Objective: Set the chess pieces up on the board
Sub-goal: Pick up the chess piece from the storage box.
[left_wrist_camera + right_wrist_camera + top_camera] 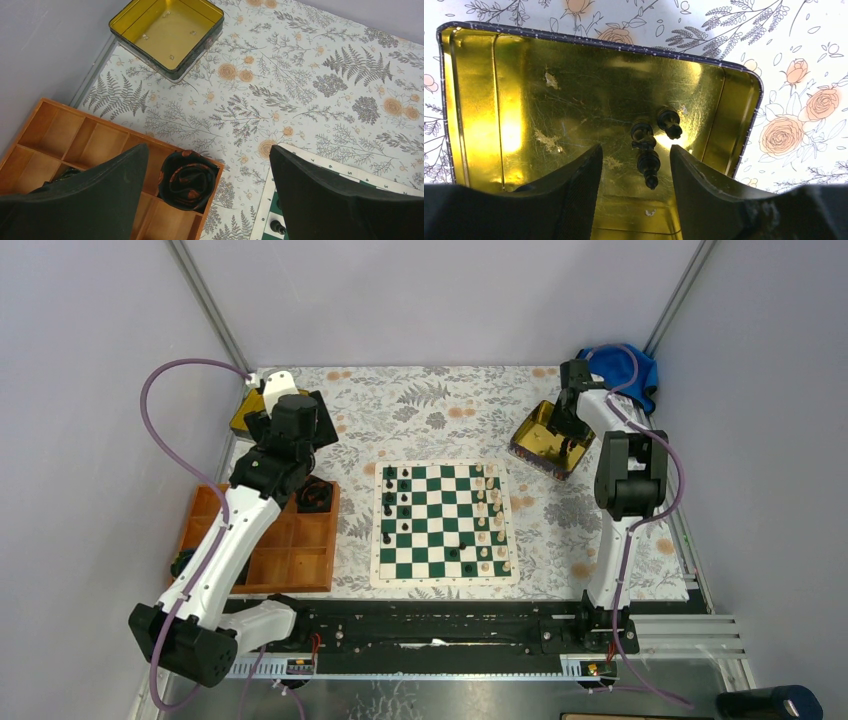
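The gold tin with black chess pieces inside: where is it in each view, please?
Top external: the tin, just beyond the board's far right corner.
Left wrist: absent; that is a second tin.
Right wrist: fills the picture, under the right gripper.
Shared landmark: the floral tablecloth.

The table [440, 400] is covered by a pale tablecloth [300, 75] printed with grey ferns and orange roses. The green-and-white checked board [445, 582] is laid flat near the middle of the cloth, towards the near edge. An orange wooden tray [305, 562] with open compartments is set at the left, just beside the board but apart from it. A gold tin [150, 40] is placed at the far left corner, and a second gold tin [533, 440] is set beyond the board's far right corner. A blue cloth [640, 375] is bunched at the far right corner.
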`<state>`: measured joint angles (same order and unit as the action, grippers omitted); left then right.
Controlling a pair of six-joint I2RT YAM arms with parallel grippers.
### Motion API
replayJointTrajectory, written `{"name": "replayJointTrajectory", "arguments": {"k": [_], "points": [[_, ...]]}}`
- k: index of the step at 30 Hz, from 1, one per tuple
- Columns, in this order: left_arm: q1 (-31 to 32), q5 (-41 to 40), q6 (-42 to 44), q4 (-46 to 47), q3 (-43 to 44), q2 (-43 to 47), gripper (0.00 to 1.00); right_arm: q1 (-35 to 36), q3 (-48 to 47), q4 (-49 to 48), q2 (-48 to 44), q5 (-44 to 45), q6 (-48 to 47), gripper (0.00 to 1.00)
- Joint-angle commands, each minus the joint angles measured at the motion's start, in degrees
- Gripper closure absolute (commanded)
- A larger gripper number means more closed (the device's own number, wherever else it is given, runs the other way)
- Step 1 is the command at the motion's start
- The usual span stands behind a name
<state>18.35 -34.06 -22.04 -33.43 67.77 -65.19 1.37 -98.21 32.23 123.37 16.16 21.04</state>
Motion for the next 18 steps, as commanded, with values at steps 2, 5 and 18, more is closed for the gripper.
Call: {"name": "replayJointTrajectory", "arguments": {"k": [2, 5, 18], "points": [[-0.1, -1.3, 1.0, 1.5, 1.2, -0.4, 0.01, -0.3, -2.8, -0.9, 0.9, -0.7, 0.8, 0.44], [-0.1, -1.3, 0.9, 1.4, 1.2, -0.5, 0.01, -0.2, -3.1, -0.8, 1.3, -0.6, 0.8, 0.47], [-0.2, -0.9, 0.9, 1.6, 1.2, -0.8, 0.01, -0.3, -5.1, -0.3, 3.0, -0.2, 0.2, 0.56]]}}
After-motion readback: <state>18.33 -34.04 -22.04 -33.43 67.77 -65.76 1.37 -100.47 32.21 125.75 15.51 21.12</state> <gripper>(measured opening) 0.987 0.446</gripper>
